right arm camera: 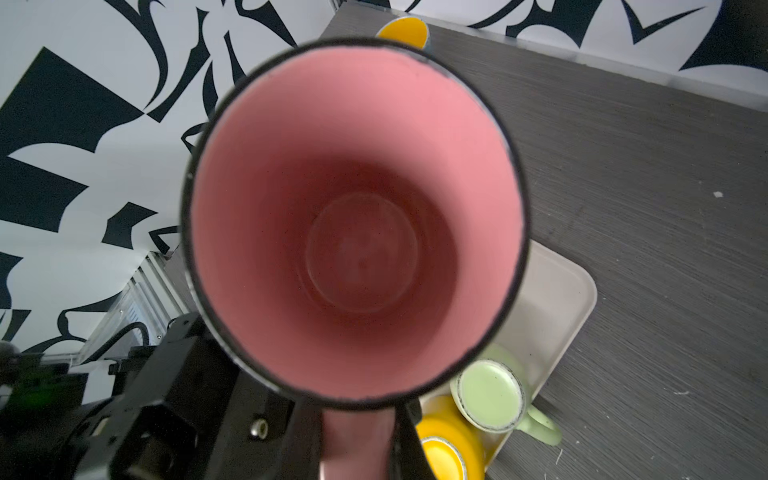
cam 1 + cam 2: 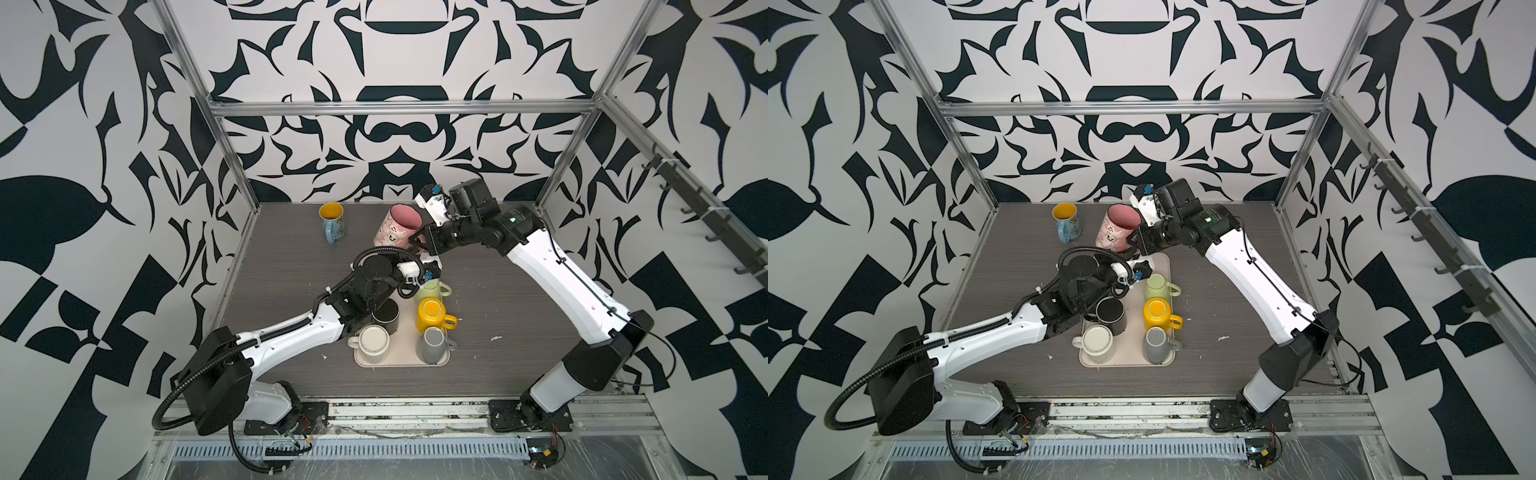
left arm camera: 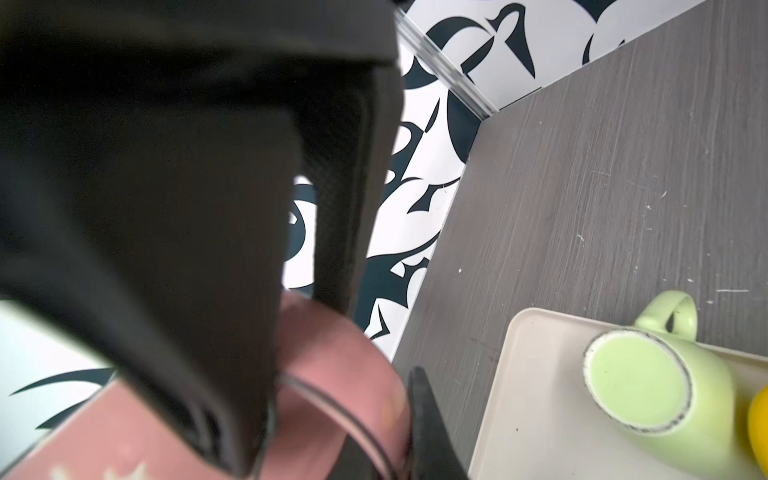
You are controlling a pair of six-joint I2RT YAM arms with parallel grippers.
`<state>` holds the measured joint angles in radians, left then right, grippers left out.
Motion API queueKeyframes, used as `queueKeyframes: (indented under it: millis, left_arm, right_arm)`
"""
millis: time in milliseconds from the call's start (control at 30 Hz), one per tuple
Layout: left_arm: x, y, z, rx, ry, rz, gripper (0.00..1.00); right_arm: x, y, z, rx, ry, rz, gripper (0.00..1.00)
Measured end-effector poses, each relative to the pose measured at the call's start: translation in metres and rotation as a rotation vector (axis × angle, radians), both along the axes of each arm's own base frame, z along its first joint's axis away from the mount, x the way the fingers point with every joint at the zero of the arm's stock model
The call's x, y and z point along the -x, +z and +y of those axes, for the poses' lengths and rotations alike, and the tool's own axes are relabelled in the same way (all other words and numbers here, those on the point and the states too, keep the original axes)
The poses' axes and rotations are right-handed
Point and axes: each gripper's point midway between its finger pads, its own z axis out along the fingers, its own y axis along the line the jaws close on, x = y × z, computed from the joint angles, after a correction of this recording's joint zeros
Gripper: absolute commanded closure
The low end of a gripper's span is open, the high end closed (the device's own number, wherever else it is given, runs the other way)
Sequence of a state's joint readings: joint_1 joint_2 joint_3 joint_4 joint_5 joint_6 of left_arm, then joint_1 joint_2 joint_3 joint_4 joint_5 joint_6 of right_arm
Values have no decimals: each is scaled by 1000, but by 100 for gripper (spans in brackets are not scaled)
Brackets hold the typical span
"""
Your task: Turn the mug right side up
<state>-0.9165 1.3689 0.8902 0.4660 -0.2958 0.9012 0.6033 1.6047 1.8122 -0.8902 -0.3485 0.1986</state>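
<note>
The pink mug (image 2: 398, 225) with white cartoon faces hangs above the table's far half, mouth up and tilted toward the right. In the right wrist view I look straight down into the mug's pink inside (image 1: 357, 224), and its handle (image 1: 357, 436) sits between the jaws. My right gripper (image 2: 416, 242) is shut on that handle. From below and in front, my left gripper (image 2: 428, 262) comes up to the mug. In the left wrist view one of its black fingers (image 3: 422, 415) presses against the pink mug (image 3: 332, 361), so the left gripper (image 3: 374, 451) is shut on it.
A beige tray (image 2: 405, 353) in the table's middle holds several upside-down mugs: green (image 2: 428, 291), yellow (image 2: 432, 313), grey (image 2: 434, 345), cream (image 2: 372, 343) and black (image 2: 385, 316). A blue mug (image 2: 331, 223) with a yellow inside stands upright at the back left.
</note>
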Motion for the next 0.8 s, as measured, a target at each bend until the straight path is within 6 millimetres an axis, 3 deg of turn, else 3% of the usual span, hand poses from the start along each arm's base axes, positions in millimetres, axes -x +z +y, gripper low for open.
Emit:
queueKeyframes:
  millis: [300,800]
  left_arm:
    - [1,-3,-1,-13,-3,3,100]
    - [2,-3,1,-30,21,-27,56]
  right_arm:
    - [2,-3,0,0,1,-2,100]
    - [-1,-11,-7,31,-90,-12,100]
